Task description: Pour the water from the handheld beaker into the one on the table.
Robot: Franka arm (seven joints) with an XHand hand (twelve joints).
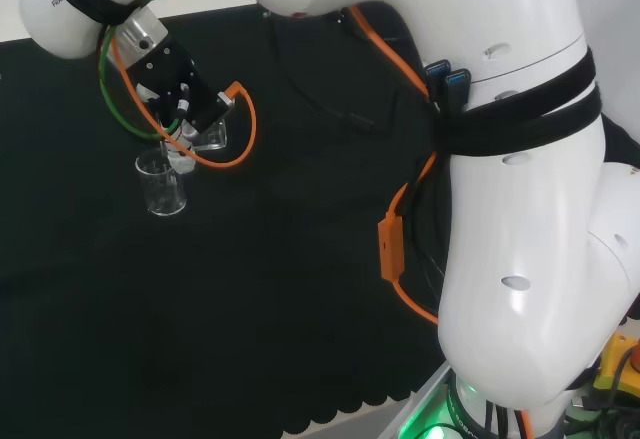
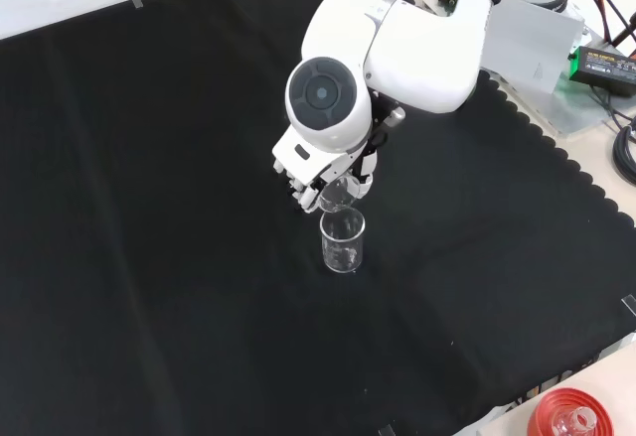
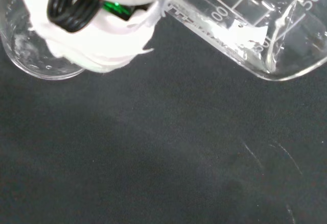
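Note:
The hand (image 1: 178, 97) is shut on a clear handheld beaker (image 1: 207, 137), which it holds tilted steeply just above and beside the rim of a second clear beaker (image 1: 160, 181) standing upright on the black cloth. In the front view the hand (image 2: 316, 173) sits under the arm's round grey cap, the tilted beaker (image 2: 335, 196) leaning over the standing beaker (image 2: 343, 240). The wrist view has the held beaker (image 3: 255, 25) lying nearly on its side, close to the standing beaker (image 3: 25, 55), which is partly behind a white part of the hand (image 3: 97, 40). Water level in either beaker cannot be told.
The arm's big white links (image 1: 520, 189) stand at the right of the head view, with an orange cable (image 1: 392, 244) hanging along them. A red ribbed ring (image 2: 564, 421) lies off the cloth's near right corner. The cloth's scalloped edge (image 2: 556, 143) runs along the right.

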